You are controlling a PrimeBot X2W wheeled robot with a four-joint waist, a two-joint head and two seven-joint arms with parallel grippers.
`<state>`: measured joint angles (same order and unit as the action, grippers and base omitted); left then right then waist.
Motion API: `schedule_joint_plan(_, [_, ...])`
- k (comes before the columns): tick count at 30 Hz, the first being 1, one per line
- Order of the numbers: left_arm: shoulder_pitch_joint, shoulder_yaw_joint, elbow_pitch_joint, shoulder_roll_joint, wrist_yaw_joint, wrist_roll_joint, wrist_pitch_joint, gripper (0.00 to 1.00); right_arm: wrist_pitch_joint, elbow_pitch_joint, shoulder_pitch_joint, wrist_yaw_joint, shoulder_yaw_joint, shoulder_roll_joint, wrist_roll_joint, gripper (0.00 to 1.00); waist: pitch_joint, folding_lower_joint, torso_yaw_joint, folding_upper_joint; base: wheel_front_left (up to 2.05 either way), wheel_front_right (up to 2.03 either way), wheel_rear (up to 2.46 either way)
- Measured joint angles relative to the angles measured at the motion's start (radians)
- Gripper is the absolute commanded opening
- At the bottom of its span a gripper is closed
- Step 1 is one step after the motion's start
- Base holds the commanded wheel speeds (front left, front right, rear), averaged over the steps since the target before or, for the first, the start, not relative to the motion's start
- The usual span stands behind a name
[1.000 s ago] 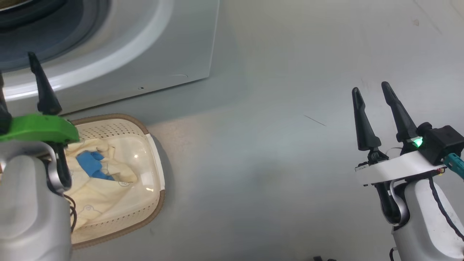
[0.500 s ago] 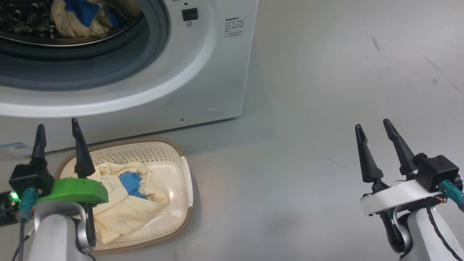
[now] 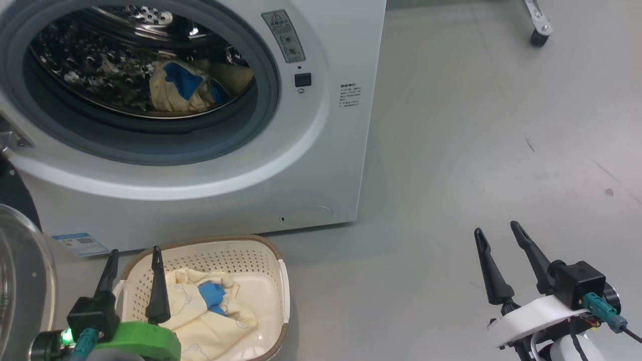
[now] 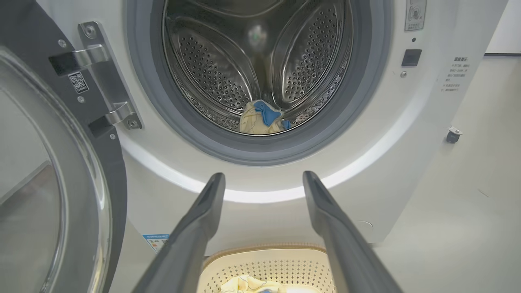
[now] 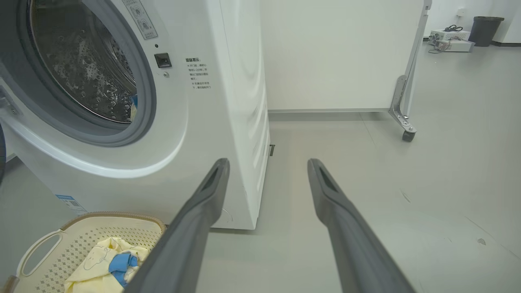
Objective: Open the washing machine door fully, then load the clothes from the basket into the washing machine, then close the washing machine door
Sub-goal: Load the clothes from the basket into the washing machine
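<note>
Far left in the head view, you have the big white front-loading washing machine (image 3: 321, 165) with its round mouth uncovered. One cream-yellow garment (image 3: 183, 90) with a blue patch already lies in the perforated steel drum (image 3: 100, 75). Its round, black-rimmed, glass-centred door (image 3: 25, 281) stands swung out at the near left edge, so the opening step looks done. Just in front of the machine sits the small oval cream plastic basket (image 3: 225, 258), and pale yellow clothes (image 3: 210, 311) with a blue cuff lie inside it. Your left gripper (image 3: 135, 250) hangs by the basket's left side, fingers spread and holding nothing. Your right gripper (image 3: 496, 228) is well apart at the near right over the bare grey floor (image 3: 451, 150), likewise spread and empty. Through the left wrist view, the metal hinge (image 4: 106, 77) carries the door wide at the left, and the loaded garment rests low in the drum. Through the right wrist view, the basket shows at the near left with fabric in it. By this reading you are partway through loading: the basket's clothes must go in, then the door must be shut.
</note>
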<state>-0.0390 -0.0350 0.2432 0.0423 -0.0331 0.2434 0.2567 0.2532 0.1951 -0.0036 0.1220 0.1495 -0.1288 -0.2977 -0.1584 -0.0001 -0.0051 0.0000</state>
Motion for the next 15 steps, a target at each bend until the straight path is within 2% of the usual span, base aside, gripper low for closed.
schedule_joint_plan(7, [0.078,-0.006,-0.028,0.001,0.006,0.0,0.0,1.0,0.0,0.0,0.043,0.0,0.017,0.003,0.009,1.0,0.097,0.0,0.021,0.0,0.0,0.0,0.0])
schedule_joint_plan(15, [0.119,-0.007,-0.063,0.002,0.007,0.0,0.0,1.0,0.0,-0.009,0.077,0.0,0.021,0.006,0.009,1.0,0.144,0.0,0.024,0.0,0.0,0.0,0.0])
